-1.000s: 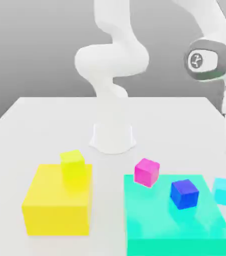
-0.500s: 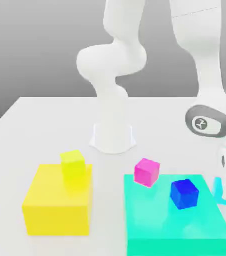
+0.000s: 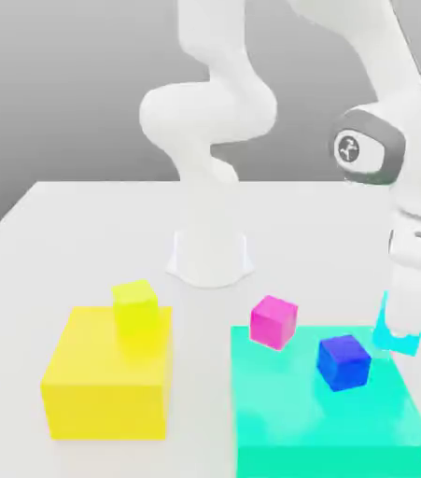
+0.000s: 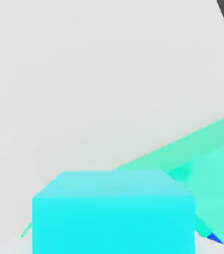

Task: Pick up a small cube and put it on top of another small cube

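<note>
The small light-cyan plain cube [image 3: 398, 344] is held in the pincer [image 3: 403, 320], which is closed on it, above the desk [image 3: 64, 243] and near the far right corner of the big teal-green block [image 3: 326, 411], as seen in the exterior view. Half a second ago it was gripped lower down, beside that block; now it has been raised and carried towards the exterior view's left. The pick-up can thus be judged done, and the placing is left.

Nearest to it, the small dark blue cube [image 3: 343, 363] is seen on the teal-green block, with the small magenta cube [image 3: 273, 323] further left. Which is meant as the base cannot be told, though the blue one seems likely. More height should be gained first, or the blue cube may be knocked.

Compared with a second ago, when the light-cyan cube was ungripped, no shift is seen in these, nor in the small yellow cube [image 3: 135, 306] and the big yellow block [image 3: 106, 401].
</note>
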Controlling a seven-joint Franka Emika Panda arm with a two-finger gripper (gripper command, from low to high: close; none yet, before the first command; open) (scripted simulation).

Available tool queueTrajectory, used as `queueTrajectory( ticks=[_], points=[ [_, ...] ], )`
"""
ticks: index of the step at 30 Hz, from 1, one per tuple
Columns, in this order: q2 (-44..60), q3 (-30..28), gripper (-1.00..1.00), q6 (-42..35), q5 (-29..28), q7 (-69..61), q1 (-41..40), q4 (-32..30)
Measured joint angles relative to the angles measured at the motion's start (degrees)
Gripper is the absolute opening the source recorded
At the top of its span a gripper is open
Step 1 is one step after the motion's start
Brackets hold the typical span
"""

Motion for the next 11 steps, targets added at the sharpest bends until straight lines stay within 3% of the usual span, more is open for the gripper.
queueTrajectory(
  ticks=[3,7,8,11],
  points=[
    [-4.56,-2.82,-1.00,-5.09,3.55,-4.11,-1.66,0.72],
    [0.17,-3.49,-1.00,1.35,3.45,-4.47,-2.40,-1.00],
    [1.33,-3.52,1.00,2.88,3.18,-4.29,-2.41,-1.38],
    [1.33,-3.53,1.00,2.88,3.18,-4.29,-2.42,-1.38]
  ],
)
